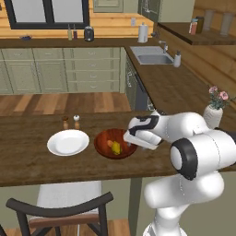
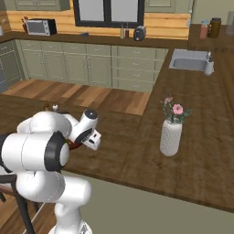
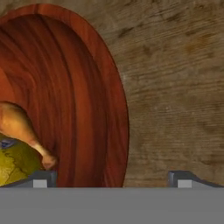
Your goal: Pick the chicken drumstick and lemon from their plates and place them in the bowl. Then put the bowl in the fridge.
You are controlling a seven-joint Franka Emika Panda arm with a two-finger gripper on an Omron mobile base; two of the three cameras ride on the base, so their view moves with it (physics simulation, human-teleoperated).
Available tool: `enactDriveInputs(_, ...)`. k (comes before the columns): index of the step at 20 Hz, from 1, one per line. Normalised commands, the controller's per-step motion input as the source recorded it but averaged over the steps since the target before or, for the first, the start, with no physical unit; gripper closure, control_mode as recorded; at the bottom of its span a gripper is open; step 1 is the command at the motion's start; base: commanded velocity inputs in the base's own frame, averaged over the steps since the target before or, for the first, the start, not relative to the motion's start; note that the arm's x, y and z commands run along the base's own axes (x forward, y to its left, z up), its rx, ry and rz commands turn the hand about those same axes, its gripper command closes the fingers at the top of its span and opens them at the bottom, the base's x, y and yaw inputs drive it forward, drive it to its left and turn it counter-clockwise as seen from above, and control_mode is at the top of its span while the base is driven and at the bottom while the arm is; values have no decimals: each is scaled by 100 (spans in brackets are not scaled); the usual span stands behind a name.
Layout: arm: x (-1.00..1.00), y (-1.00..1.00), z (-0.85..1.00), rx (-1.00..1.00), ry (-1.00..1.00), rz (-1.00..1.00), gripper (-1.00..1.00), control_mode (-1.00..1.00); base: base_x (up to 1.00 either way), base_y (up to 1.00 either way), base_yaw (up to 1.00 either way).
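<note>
The reddish-brown bowl [image 1: 103,137] sits on the wooden counter, and its right rim [image 3: 114,100] runs between my fingertips in the hand view. Inside it lie the golden-brown chicken drumstick [image 3: 19,124] and the yellow-green lemon [image 3: 13,164], touching each other; the lemon [image 1: 116,148] also shows from the left base view. My gripper [image 3: 111,178] hangs open just above the bowl's right edge, holding nothing. A white plate [image 1: 68,142] stands bare to the left of the bowl. The fridge is out of view.
Salt and pepper shakers [image 1: 70,122] stand behind the white plate. A white vase of pink flowers [image 2: 171,135] stands on the counter to the right of the arm. A dark chair [image 1: 64,207] sits below the counter's front edge. The sink [image 1: 150,57] lies far back.
</note>
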Motion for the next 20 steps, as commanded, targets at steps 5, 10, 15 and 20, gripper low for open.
enactDriveInputs(5, 5, 0, -10, 0, 0, 0, -100, -100, 0, 0, 0)
enactDriveInputs(10, 10, 7, -6, 0, 0, 0, 100, -100, 0, 0, 0)
enactDriveInputs(15, 2, 3, 0, 0, 2, 0, 100, -100, 0, 0, 0)
enactDriveInputs(20, 1, 2, 0, 0, 0, 0, 100, -100, 0, 0, 0)
